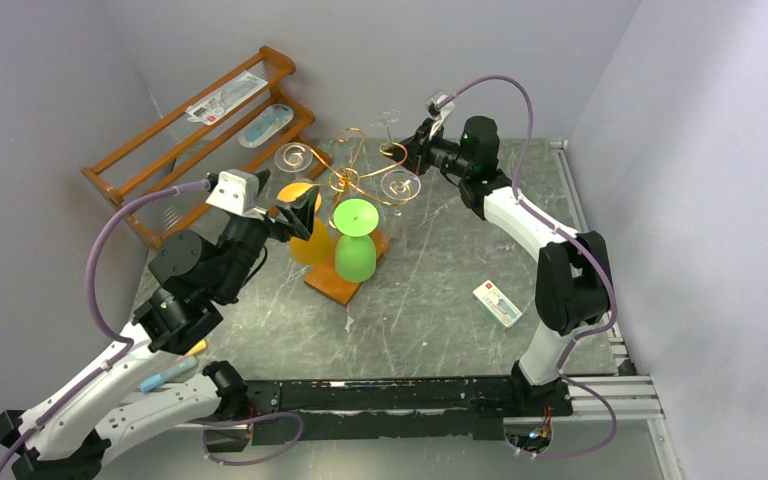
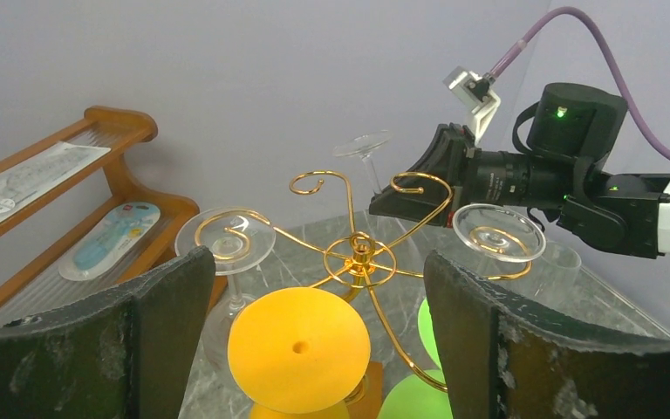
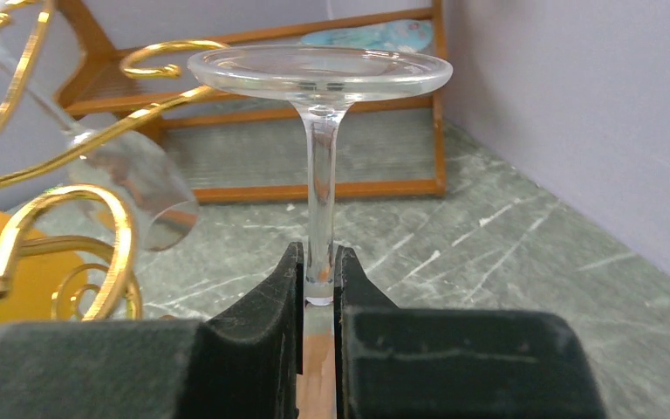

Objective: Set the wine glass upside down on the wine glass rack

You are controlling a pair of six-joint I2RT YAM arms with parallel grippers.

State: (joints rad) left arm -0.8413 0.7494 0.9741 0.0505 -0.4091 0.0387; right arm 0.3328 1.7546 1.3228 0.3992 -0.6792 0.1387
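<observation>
Wine glass [image 3: 318,72] is upside down, flat foot up, w/ its thin stem pinched tight in the right hand [image 3: 318,272]. It's up in the air at the far right of the wine glass rack [image 1: 352,172], just beside the gold curly arms; can't tell if it touches. Clear glasses [image 1: 400,186] hang on the rack. An orange glass [image 1: 307,238] & a green glass [image 1: 355,240] are upside down at its near side. Left hand [image 1: 298,212] is spread wide apart, holding nothing, near left of the rack. Rack stands on the counter [image 1: 440,300].
</observation>
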